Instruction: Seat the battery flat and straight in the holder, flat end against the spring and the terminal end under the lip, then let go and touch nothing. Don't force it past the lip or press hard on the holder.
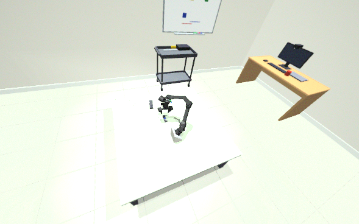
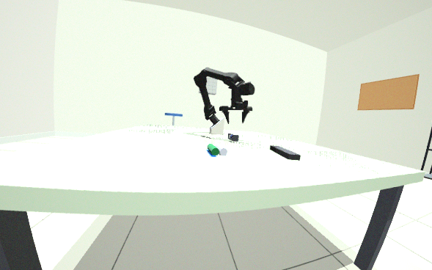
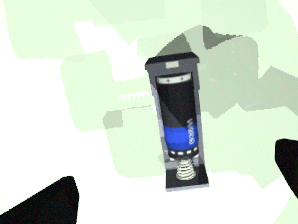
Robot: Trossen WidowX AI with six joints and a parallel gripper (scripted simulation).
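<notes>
The black-and-blue battery [image 3: 178, 117] [image 1: 164, 117] lies lengthwise in the dark holder [image 3: 172, 64] [image 2: 233, 137] on the white table. In the wrist view its blue end meets the coiled spring [image 3: 186, 169] at the near end, and its dark end reaches the lip at the far end. It looks straight in the holder. My gripper [image 3: 178, 171] [image 2: 236, 114] [image 1: 164, 109] is open and empty. It hangs well above the holder, and its fingertips show only at the wrist view's lower corners, clear of the battery.
A green cylinder [image 2: 213, 149] on a blue piece and a small grey piece [image 2: 223, 151] lie toward the table's front. A flat black bar [image 2: 284, 152] [image 1: 151, 104] lies to one side. A white wedge [image 2: 218, 127] [image 1: 175, 136] stands by the arm's base.
</notes>
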